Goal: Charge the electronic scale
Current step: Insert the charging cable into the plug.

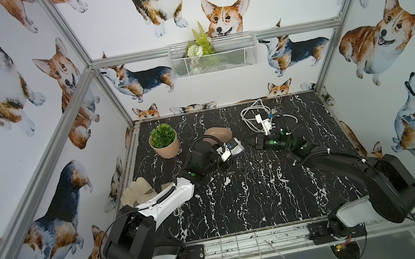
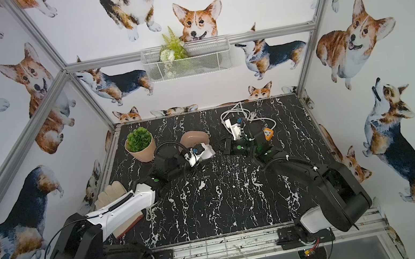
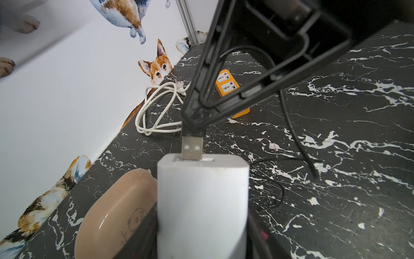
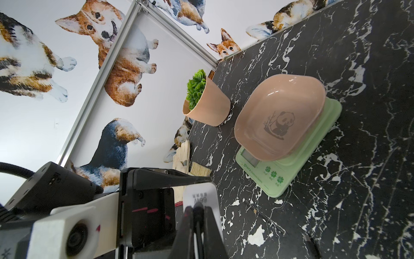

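Observation:
The electronic scale (image 4: 289,177) is pale green and carries a pinkish-tan panda tray (image 4: 280,116), which also shows in both top views (image 1: 218,133) (image 2: 194,138) and in the left wrist view (image 3: 112,213). Just in front of the scale, my left gripper (image 3: 202,224) is shut on a white adapter cube (image 3: 202,197) (image 1: 235,146). My right gripper (image 4: 197,210) (image 3: 192,125) is shut on a black USB plug (image 3: 192,149). The plug's metal tip sits at the adapter's slot, with most of it still showing. The plug's black cable (image 3: 293,125) trails over the table.
An orange power strip (image 3: 226,83) (image 2: 268,134) and a coiled white cable (image 3: 156,107) (image 1: 251,112) lie at the back right. A potted plant (image 1: 164,142) stands at the back left. A glove (image 1: 137,192) and a brush (image 4: 200,171) lie by the left arm.

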Tool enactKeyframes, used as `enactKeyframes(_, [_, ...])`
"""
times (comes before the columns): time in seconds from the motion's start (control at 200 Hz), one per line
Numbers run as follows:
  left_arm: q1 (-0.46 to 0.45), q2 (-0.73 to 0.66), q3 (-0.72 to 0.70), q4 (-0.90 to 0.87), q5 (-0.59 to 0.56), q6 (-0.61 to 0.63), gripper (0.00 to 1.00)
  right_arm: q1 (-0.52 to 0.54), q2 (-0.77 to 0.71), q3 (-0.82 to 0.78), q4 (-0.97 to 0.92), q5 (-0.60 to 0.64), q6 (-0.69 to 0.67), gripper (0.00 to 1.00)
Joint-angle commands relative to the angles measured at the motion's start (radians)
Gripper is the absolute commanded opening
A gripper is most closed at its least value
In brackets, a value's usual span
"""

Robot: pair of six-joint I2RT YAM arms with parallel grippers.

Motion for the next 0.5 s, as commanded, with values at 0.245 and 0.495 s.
enactKeyframes(0.245, [0.003, -0.015, -0.025, 0.109, 0.015, 0.004, 0.2, 0.002, -0.02, 0.004, -0.024, 0.01, -0.029, 0.0])
enactKeyframes(0.495, [0.003, -0.006, -0.01, 0.093, -0.005, 0.001, 0.19, 0.017, -0.026, 0.002, -0.016, 0.018, -0.013, 0.0])
